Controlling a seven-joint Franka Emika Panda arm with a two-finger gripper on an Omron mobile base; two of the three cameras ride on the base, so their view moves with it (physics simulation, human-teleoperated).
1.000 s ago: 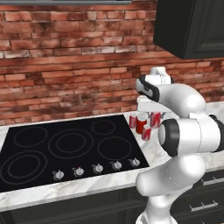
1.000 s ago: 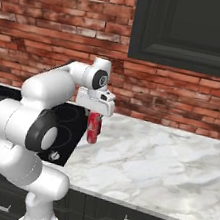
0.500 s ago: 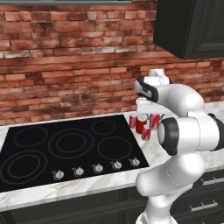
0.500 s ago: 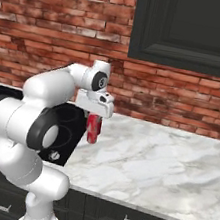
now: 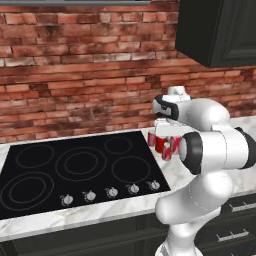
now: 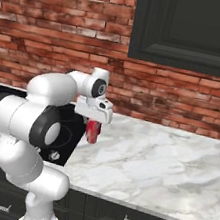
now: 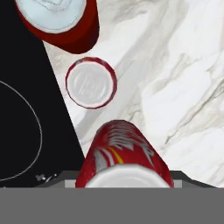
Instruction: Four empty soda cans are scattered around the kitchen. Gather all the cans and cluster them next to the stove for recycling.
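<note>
My gripper (image 6: 93, 125) hangs over the marble counter (image 6: 148, 164) just right of the stove (image 5: 75, 170), shut on an upright red soda can (image 6: 92, 132). In the hand view this held can (image 7: 124, 151) sits at the bottom, beside the stove's black edge (image 7: 22, 109). I cannot tell whether it touches the counter. Just beyond it a second can (image 7: 91, 82) stands upright on the marble, and a third can (image 7: 61, 22) stands at the top of that view, partly over the glass. In the left base view the cans (image 5: 162, 145) form a tight red cluster under my hand.
A brick wall (image 5: 90, 75) runs behind the counter, with a dark cabinet (image 6: 195, 35) hanging above it. The stove's knobs (image 5: 111, 191) line its front edge. Open marble stretches to the right of the cans (image 7: 175, 87).
The hand with the can has sunk slightly toward the counter. The other cans have stayed put.
</note>
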